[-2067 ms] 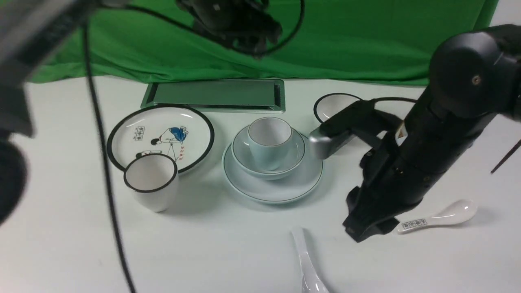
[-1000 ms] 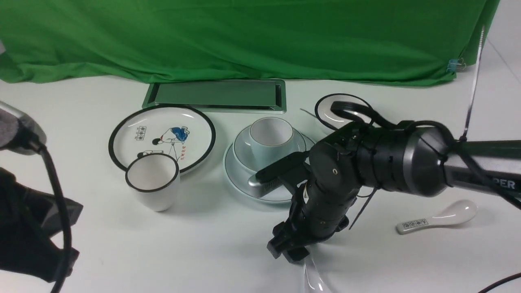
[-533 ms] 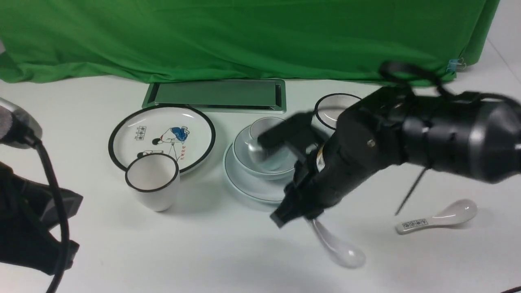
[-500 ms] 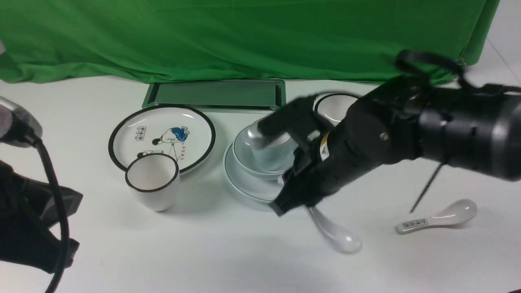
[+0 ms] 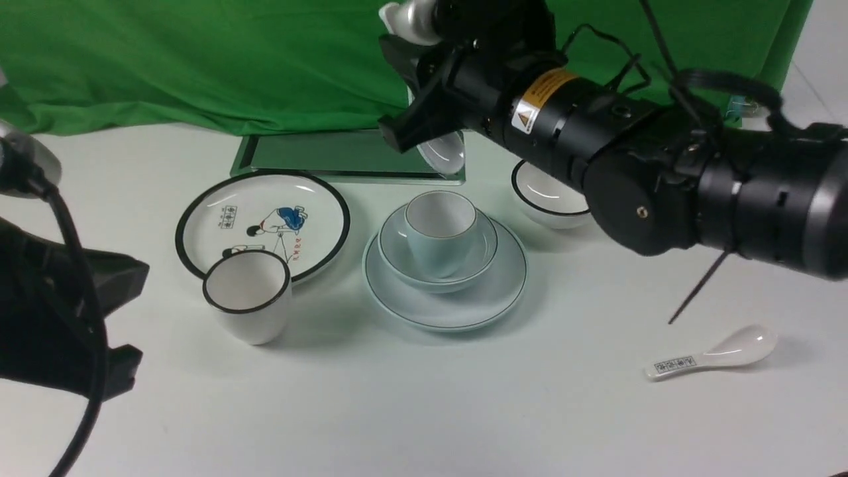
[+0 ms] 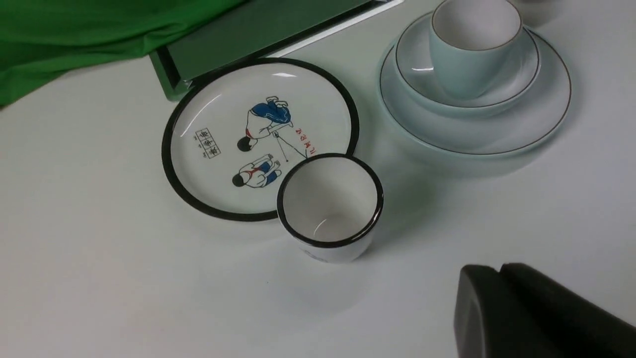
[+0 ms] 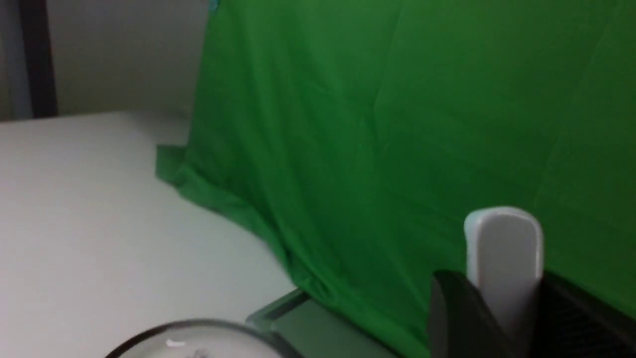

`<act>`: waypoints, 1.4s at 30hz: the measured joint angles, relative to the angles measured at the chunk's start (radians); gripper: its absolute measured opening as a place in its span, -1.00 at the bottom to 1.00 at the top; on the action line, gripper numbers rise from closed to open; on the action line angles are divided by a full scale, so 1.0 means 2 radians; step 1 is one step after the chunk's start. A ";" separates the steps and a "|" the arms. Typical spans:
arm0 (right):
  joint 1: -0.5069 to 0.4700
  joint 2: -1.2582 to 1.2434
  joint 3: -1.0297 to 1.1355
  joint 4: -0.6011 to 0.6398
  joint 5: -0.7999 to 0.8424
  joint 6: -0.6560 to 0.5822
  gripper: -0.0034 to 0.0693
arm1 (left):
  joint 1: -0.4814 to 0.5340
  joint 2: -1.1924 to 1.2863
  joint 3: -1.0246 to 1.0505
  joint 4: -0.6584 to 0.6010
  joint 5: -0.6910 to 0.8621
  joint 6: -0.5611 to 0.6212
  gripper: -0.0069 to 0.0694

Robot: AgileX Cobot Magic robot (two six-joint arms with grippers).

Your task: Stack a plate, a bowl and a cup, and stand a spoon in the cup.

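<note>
Plain glossy white ceramic spoon (image 5: 442, 154) is up in the air, pinched by its handle in my right gripper (image 7: 504, 293), bowl end hanging down above the small handleless pale bluish cup (image 5: 440, 242). The jaws are only as far apart as that handle. Left gripper (image 6: 497, 278) is closed on nothing, off to the side.

Biggest worry for me: the spoon hangs a bit slanted, so if I lower it off-centre, its wide end could catch the rim and tip the cup in its shallow pale bowl (image 5: 430, 281), maybe shoving that across the pale round plate (image 5: 457, 317) too. Glazed handle might also pivot in the fingers on contact. Letting go too high could make it bounce out.
</note>
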 joint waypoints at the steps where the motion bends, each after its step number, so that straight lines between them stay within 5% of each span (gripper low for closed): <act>1: -0.008 0.018 0.001 0.000 -0.027 0.009 -0.42 | 0.000 0.000 0.001 0.002 -0.002 0.000 -0.89; 17: -0.036 0.133 0.003 0.000 -0.096 0.077 -0.39 | 0.000 0.000 0.001 0.021 -0.053 0.000 -0.89; 22: -0.036 0.136 0.003 0.000 -0.093 0.084 -0.10 | 0.000 0.000 0.001 0.020 -0.053 -0.031 -0.89; 26: -0.036 0.110 0.003 0.000 -0.036 0.087 -0.05 | 0.000 -0.005 0.001 0.015 -0.029 -0.046 -0.89; 32: -0.036 0.020 0.004 0.000 0.124 0.087 -0.36 | 0.000 -0.062 0.016 0.013 0.022 -0.047 -0.89; 35: -0.036 -0.064 0.004 0.000 0.218 0.086 -0.68 | 0.000 -0.141 0.058 0.013 0.022 -0.048 -0.89; 42: -0.001 -0.236 0.090 0.000 0.242 0.053 -0.88 | 0.000 -0.290 0.160 0.004 0.003 -0.086 -0.89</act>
